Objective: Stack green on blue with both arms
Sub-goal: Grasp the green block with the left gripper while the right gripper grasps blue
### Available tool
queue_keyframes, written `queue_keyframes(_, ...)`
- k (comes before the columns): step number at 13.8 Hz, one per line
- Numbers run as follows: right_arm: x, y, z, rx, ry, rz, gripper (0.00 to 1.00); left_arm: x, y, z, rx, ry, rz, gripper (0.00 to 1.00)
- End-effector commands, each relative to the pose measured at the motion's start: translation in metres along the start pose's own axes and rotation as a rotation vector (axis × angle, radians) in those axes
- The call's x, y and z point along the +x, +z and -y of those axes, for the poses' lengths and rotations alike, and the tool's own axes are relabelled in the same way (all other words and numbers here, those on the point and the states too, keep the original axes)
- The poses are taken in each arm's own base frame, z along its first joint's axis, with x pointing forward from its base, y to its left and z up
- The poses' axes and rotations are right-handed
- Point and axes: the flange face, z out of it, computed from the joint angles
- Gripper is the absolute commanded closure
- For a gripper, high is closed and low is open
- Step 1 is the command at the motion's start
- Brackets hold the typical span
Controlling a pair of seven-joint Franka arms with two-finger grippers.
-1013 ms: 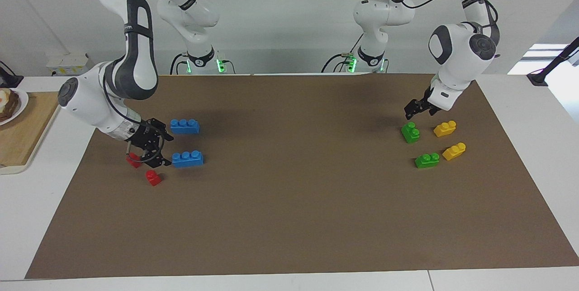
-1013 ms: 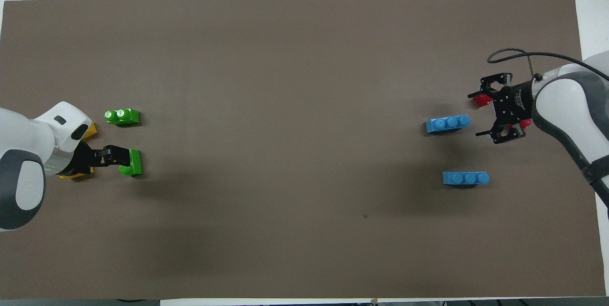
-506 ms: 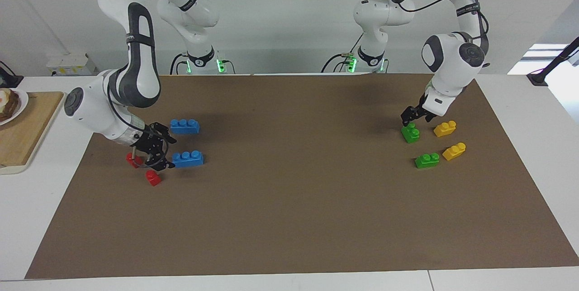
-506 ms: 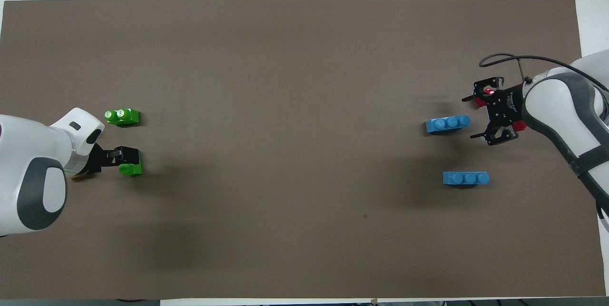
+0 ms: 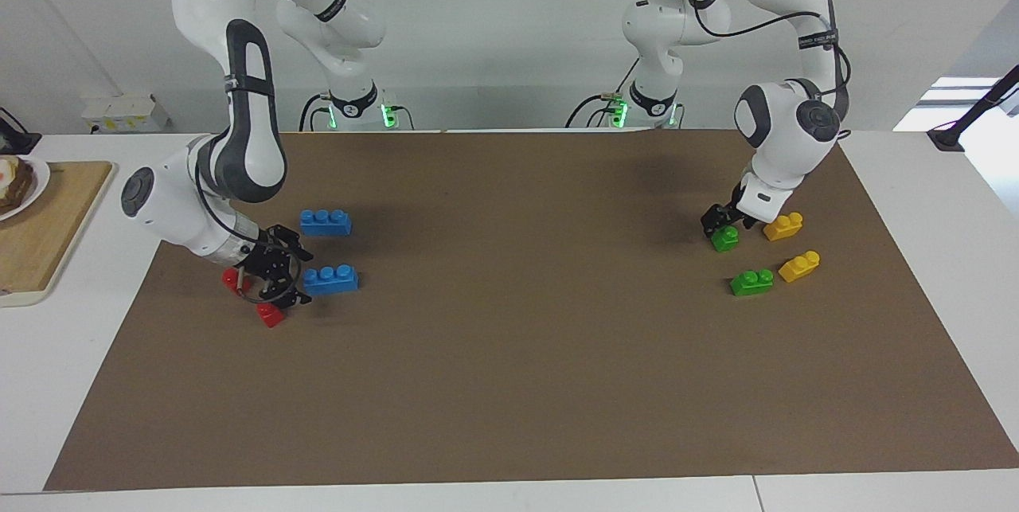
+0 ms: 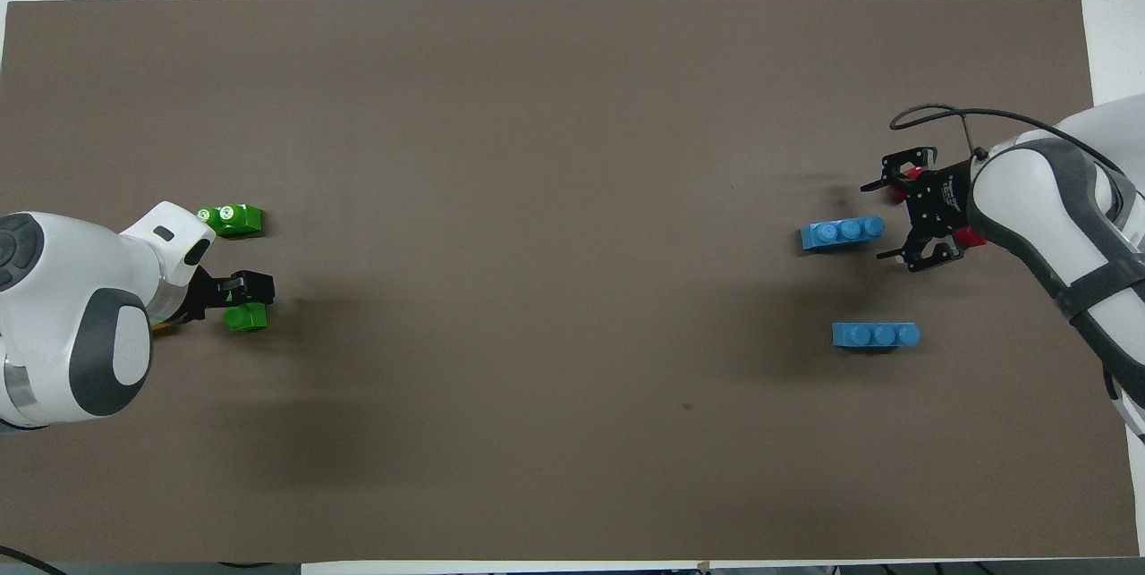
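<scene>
My left gripper point(image 5: 717, 221) sits down on the small green two-stud plastic brick point(image 5: 725, 239); it's open, not gripping. Yellow two-stud brick point(image 5: 783, 226) at its 3 o'clock. Right gripper point(image 5: 280, 277), spread wide, beside the blue three-stud brick point(image 5: 330, 279), red bricks point(image 5: 270, 314) crowding it.

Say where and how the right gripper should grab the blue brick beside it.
Grip the blue brick across its two long flat sides, at the middle stud, coming from above. The right gripper, open, sits at its short end; the brick's length likely exceeds the finger gap.
</scene>
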Motion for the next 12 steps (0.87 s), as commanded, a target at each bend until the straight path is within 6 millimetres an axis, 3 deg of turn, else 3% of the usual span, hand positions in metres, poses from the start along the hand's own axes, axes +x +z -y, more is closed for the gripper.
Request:
queue_keyframes(1,0.002,0.006,-0.001,0.033,-0.008,0.007,0.00,-0.003,0.007,-0.001,0.001,-0.017,-0.012,0.15)
queue_keyframes(4,0.004,0.012,0.000,0.043,-0.006,-0.002,0.00,-0.006,0.009,-0.003,0.002,-0.037,-0.005,0.36)
queue_keyframes(5,-0.003,0.017,0.001,0.041,-0.016,-0.006,0.00,-0.006,0.010,-0.004,0.003,-0.036,-0.001,0.48)
queue_keyframes(6,-0.007,0.019,0.002,0.043,-0.016,-0.001,0.00,-0.007,0.010,-0.004,0.004,-0.036,0.004,0.66)
queue_keyframes(7,-0.008,0.020,0.002,0.049,-0.008,0.009,0.00,-0.007,0.010,-0.004,0.004,-0.034,0.005,1.00)
queue_keyframes(10,-0.008,0.025,-0.001,0.051,-0.003,0.006,0.00,-0.006,0.006,-0.004,0.006,-0.034,0.025,1.00)
queue_keyframes(12,-0.006,0.025,-0.001,0.052,0.002,0.006,0.01,0.005,-0.015,-0.004,-0.001,-0.052,0.034,1.00)
